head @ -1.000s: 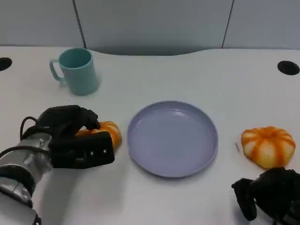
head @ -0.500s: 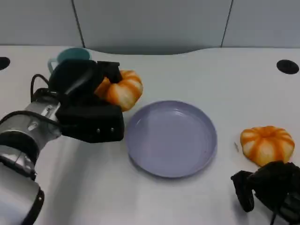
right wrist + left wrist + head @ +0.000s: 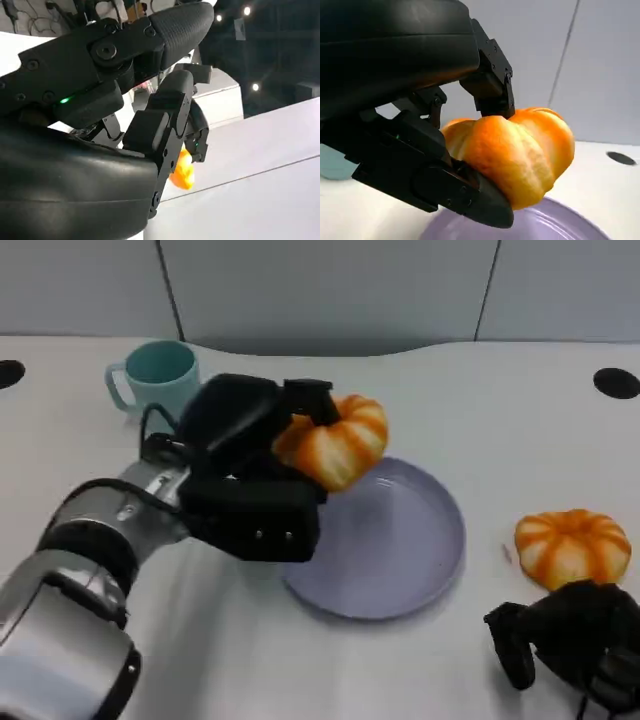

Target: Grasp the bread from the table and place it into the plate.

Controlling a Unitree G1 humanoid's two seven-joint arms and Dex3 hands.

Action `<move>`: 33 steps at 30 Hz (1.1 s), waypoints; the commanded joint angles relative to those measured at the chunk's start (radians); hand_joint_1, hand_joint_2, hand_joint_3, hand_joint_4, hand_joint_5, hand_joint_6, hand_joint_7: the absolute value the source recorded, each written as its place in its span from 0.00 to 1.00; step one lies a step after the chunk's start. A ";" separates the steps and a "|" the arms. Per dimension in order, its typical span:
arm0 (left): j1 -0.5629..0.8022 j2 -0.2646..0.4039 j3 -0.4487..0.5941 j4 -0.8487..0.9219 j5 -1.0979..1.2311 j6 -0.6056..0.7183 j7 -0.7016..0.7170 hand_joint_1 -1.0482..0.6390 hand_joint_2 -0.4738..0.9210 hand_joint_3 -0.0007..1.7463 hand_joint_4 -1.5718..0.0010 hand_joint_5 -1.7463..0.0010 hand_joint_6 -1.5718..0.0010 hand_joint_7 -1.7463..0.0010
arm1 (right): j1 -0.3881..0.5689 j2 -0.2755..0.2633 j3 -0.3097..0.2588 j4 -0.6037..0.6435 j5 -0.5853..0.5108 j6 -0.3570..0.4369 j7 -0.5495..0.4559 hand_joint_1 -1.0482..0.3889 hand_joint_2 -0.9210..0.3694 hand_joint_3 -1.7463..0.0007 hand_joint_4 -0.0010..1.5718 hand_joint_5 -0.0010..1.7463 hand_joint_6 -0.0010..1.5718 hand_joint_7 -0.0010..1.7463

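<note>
**Bread held above the plate's left rim**

We saw the left robot hand (image 3: 255, 475) gripping the bread (image 3: 335, 440), an orange, pumpkin-shaped roll with pale stripes. The roll was lifted off the white surface (image 3: 480, 400) and sat over the far left edge of the lavender plate (image 3: 400, 540), not resting in it. In the left wrist view the black fingers (image 3: 490, 85) pressed on the top of the roll while the thumb side ran under it, and the plate's rim (image 3: 560, 225) lay just below the roll.

The silver left forearm (image 3: 90, 560) came in from the near left of the head view and the black hand at its end covered part of the plate's left side. The plate itself held nothing that we could see.

A second orange roll (image 3: 572, 547) lay on the surface to the right of the plate, apart from its rim. The right robot hand (image 3: 565, 640) was low at the near right, just nearer than that second roll. Its fingers (image 3: 165, 115) were curled inward with nothing between them in the right wrist view, where a small patch of orange (image 3: 182, 170) showed beyond them; we could not tell which roll it was.

A teal mug (image 3: 155, 375) stood upright at the far left, its handle turned left, well apart from the plate.
</note>
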 commanded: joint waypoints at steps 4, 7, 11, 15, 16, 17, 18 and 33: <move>-0.014 0.002 0.020 -0.003 -0.047 0.051 -0.222 0.03 1.00 0.10 0.96 0.38 0.97 0.60 | 0.019 0.009 0.004 -0.018 -0.002 -0.049 -0.024 0.40 0.02 1.00 0.51 1.00 0.78 0.03; -0.021 0.014 0.009 -0.011 -0.037 0.060 -0.249 0.00 1.00 0.18 1.00 0.50 1.00 0.62 | 0.018 0.012 0.004 -0.025 0.010 -0.009 -0.017 0.41 0.02 1.00 0.50 1.00 0.77 0.02; -0.027 0.036 0.019 -0.023 -0.049 0.032 -0.272 0.00 1.00 0.31 1.00 0.80 0.87 0.45 | 0.001 0.029 -0.016 -0.014 0.045 0.008 0.029 0.43 0.01 0.99 0.52 1.00 0.75 0.01; -0.025 0.041 0.051 -0.030 -0.088 0.003 -0.307 0.00 1.00 0.31 1.00 0.72 0.78 0.49 | 0.000 0.015 -0.003 -0.011 0.013 -0.029 -0.002 0.39 0.01 0.99 0.52 1.00 0.78 0.03; -0.024 0.044 0.055 -0.033 -0.094 -0.002 -0.310 0.00 1.00 0.32 1.00 0.71 0.78 0.50 | 0.004 0.013 0.003 -0.016 0.003 -0.039 -0.018 0.38 0.01 1.00 0.52 1.00 0.77 0.02; -0.023 0.046 0.061 -0.035 -0.101 -0.009 -0.315 0.00 1.00 0.32 1.00 0.70 0.79 0.51 | 0.007 0.013 0.005 -0.020 0.000 -0.034 -0.031 0.38 0.02 1.00 0.52 1.00 0.77 0.02; -0.020 0.049 0.069 -0.037 -0.112 -0.017 -0.322 0.00 1.00 0.31 1.00 0.66 0.80 0.52 | 0.009 0.013 0.007 -0.021 -0.002 -0.026 -0.039 0.40 0.03 1.00 0.51 1.00 0.76 0.02; 0.177 -0.024 0.731 -0.056 -0.975 0.301 -1.353 0.00 1.00 0.13 0.38 0.88 0.45 0.94 | 0.007 0.048 -0.020 -0.021 0.047 0.001 -0.002 0.44 0.02 1.00 0.53 1.00 0.76 0.01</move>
